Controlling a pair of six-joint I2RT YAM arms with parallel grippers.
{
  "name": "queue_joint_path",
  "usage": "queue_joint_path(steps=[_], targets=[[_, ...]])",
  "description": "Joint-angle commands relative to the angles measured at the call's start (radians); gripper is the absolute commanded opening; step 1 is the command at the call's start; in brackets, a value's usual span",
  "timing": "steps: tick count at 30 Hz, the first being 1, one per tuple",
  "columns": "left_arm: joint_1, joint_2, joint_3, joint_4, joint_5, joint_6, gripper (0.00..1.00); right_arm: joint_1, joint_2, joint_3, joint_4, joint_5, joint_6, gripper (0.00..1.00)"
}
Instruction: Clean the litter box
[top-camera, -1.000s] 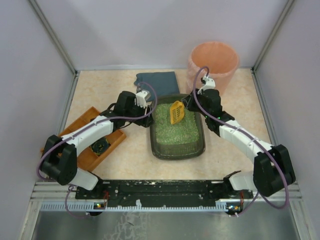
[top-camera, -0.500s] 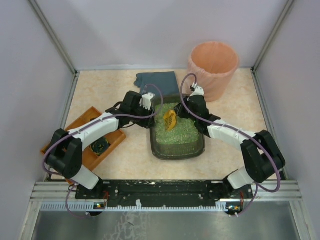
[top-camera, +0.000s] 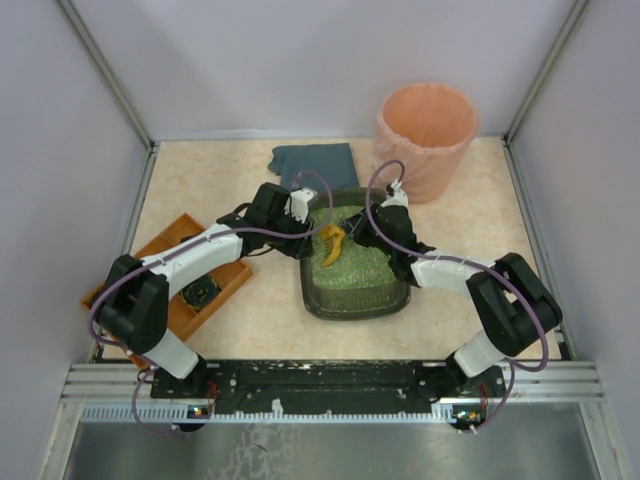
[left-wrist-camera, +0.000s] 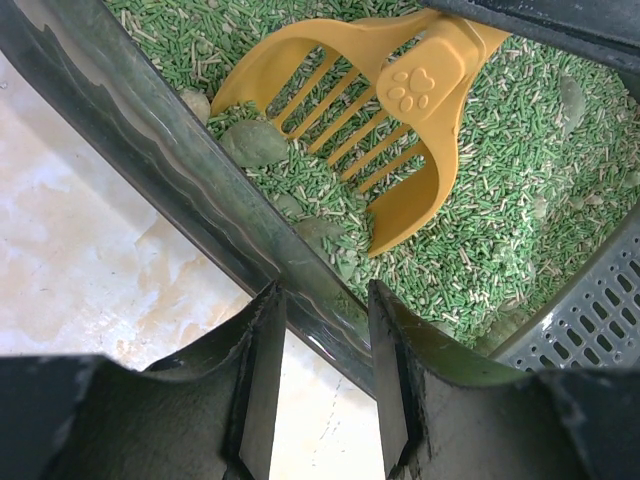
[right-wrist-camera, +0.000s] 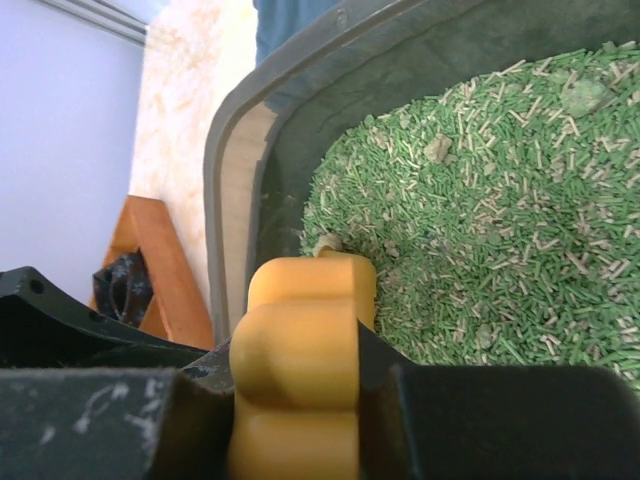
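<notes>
Right, mid-scoop in the litter box (top-camera: 355, 308) at table centre: clamping its left rim with the left gripper (left-wrist-camera: 322, 340), pinching the yellow scoop (left-wrist-camera: 415, 85) by its handle in the right gripper (right-wrist-camera: 300, 400) (tines down in litter). Next, probably: slide under the grey clump (left-wrist-camera: 255, 143), lift level.

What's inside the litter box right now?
The litter box holds green pellet litter, grey-green clumps and a yellow scoop held by the right gripper. Anything beneath the litter or scoop is hidden.

The dark grey-green litter box (top-camera: 352, 308) sits flat at centre, long side running near to far, holding green pellet litter (top-camera: 365, 268).
</notes>
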Motion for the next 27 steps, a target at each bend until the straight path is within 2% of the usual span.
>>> queue_joint_path(steps=[1,8,14,17,27], targets=[[-0.007,0.012,0.021,-0.031,-0.007,0.019,0.44,0.03,0.054,-0.048,0.038,-0.164,0.104,0.0],[-0.007,-0.009,0.019,-0.028,-0.027,0.011,0.45,0.003,0.016,-0.121,0.094,-0.121,0.141,0.0],[-0.007,-0.084,-0.019,0.025,-0.091,0.0,0.59,-0.06,-0.049,-0.205,0.195,-0.128,0.164,0.0],[-0.005,-0.122,-0.045,0.058,-0.12,-0.001,0.61,-0.083,-0.078,-0.223,0.212,-0.142,0.156,0.0],[-0.005,-0.151,-0.058,0.074,-0.144,-0.005,0.63,-0.139,-0.17,-0.286,0.266,-0.166,0.149,0.0]])
